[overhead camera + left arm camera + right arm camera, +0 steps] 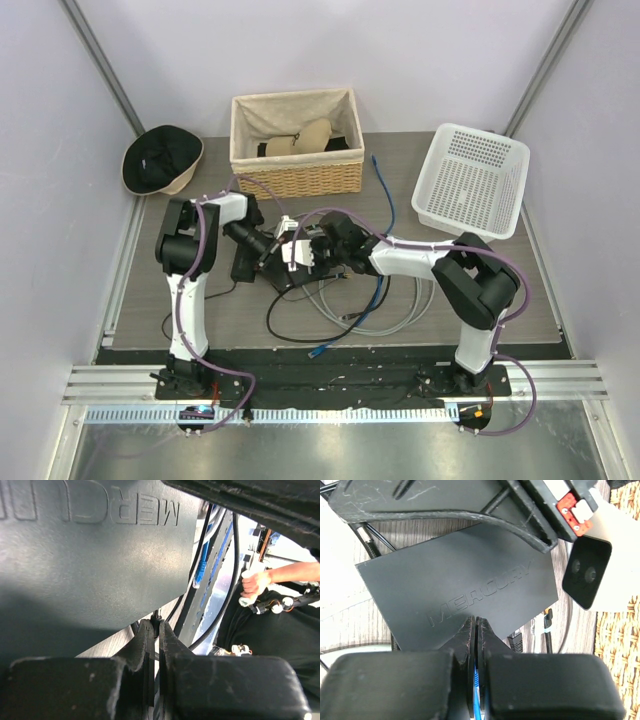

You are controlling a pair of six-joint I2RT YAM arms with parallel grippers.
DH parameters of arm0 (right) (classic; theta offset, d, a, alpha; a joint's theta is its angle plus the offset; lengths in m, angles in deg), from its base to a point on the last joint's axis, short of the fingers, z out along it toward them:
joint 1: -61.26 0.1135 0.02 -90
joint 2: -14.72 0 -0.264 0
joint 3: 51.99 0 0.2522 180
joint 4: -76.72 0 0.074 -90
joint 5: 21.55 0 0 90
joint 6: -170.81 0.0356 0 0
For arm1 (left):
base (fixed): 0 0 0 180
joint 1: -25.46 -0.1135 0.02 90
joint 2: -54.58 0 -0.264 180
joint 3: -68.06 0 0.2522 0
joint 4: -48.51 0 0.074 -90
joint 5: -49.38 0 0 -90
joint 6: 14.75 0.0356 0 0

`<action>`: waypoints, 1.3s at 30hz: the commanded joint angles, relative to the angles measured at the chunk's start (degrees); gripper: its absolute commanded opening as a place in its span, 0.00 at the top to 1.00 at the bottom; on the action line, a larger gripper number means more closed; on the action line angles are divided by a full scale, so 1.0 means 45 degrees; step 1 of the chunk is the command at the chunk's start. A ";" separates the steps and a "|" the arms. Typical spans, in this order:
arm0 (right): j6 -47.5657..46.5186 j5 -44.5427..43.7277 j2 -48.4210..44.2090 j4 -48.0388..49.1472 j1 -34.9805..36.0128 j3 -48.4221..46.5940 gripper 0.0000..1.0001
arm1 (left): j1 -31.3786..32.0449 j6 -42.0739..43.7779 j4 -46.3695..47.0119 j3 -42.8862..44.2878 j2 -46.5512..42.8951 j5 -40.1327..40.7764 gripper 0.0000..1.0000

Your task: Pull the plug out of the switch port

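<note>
- The flat, matte black rectangular box [460, 590] lettered MERCURY lies on the grey wood-grain tabletop [145, 290]. In the overhead view it is near the centre, a little toward 9 o'clock.
- Its switch port is on the narrow edge at 6 o'clock in the right wrist view, hidden behind the fingertips.
- The right gripper [475, 624] is pinched tight on a thin blue network cable [476, 680] right at that edge. This is probably so the pull runs straight out of the socket.
- The left gripper [155, 627] has its fingers pressed together with a small dark bit at the tips that I cannot identify. It sits low beside the box, likely bracing it against sliding.
- The left wrist view shows a blue plug [200, 574], at 1 o'clock beside the box's edge. I cannot tell whether it is seated.
- The overhead view shows the woven wicker basket [297, 180] at 12 o'clock and the white perforated plastic basket [470, 185] at 2 o'clock. Both are well apart from the work.
</note>
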 commanded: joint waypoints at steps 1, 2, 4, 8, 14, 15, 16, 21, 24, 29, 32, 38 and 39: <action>0.0945 0.0082 0.0580 -0.2911 0.0223 0.0957 0.99 | -0.0216 0.0643 -0.2819 -0.0369 -0.0716 0.0316 1.00; 0.1179 -0.0209 0.0444 -0.2774 0.0223 0.0919 0.99 | -0.0274 0.0565 -0.2683 -0.0428 -0.1144 0.0453 1.00; 0.1901 -0.0445 0.0210 -0.2617 0.0145 0.0569 0.98 | -0.0450 0.0273 -0.2215 -0.0526 -0.1750 0.0746 1.00; 0.4379 -0.1168 -0.0727 -0.2362 -0.0478 -0.0778 0.98 | -0.0665 -0.0353 -0.0712 -0.0955 -0.4111 0.1176 1.00; 0.8423 -0.2886 -0.1374 -0.3550 -0.1221 -0.3824 0.63 | -0.0665 -0.1601 0.2199 -0.2186 -0.7376 0.3264 1.00; 0.8756 -0.3119 -0.1374 -0.4114 -0.1474 -0.4195 0.61 | -0.0665 -0.1604 0.2608 -0.2380 -0.7978 0.3460 1.00; 0.9088 -0.3160 -0.1432 -0.4274 -0.1592 -0.4547 0.60 | -0.0646 -0.1662 0.2824 -0.2459 -0.8216 0.3965 1.00; 0.8858 -0.3589 -0.2291 -0.4392 -0.1867 -0.3927 0.56 | -0.0685 -0.0788 0.2401 -0.2616 -0.9136 0.4401 0.93; 0.8799 -0.3435 -0.2701 -0.4490 -0.1945 -0.3459 0.53 | -0.0665 -0.0414 0.1756 -0.2869 -0.9000 0.4653 0.76; 0.9013 -0.3317 -0.3248 -0.4491 -0.1945 -0.2989 0.51 | -0.0666 0.0134 0.2316 -0.4567 -0.9681 0.5997 0.73; 0.8974 -0.3317 -0.3327 -0.4569 -0.1965 -0.2793 0.50 | -0.0666 0.0213 0.2650 -0.5272 -0.9839 0.6527 0.89; 0.9091 -0.3005 -0.3463 -0.4413 -0.1984 -0.2559 0.48 | -0.0782 0.0522 0.2769 -0.5351 -1.0717 0.7853 1.00; 0.9072 -0.3005 -0.3502 -0.4355 -0.1965 -0.2500 0.48 | -0.0802 0.0854 0.2613 -0.5331 -1.0892 0.8185 1.00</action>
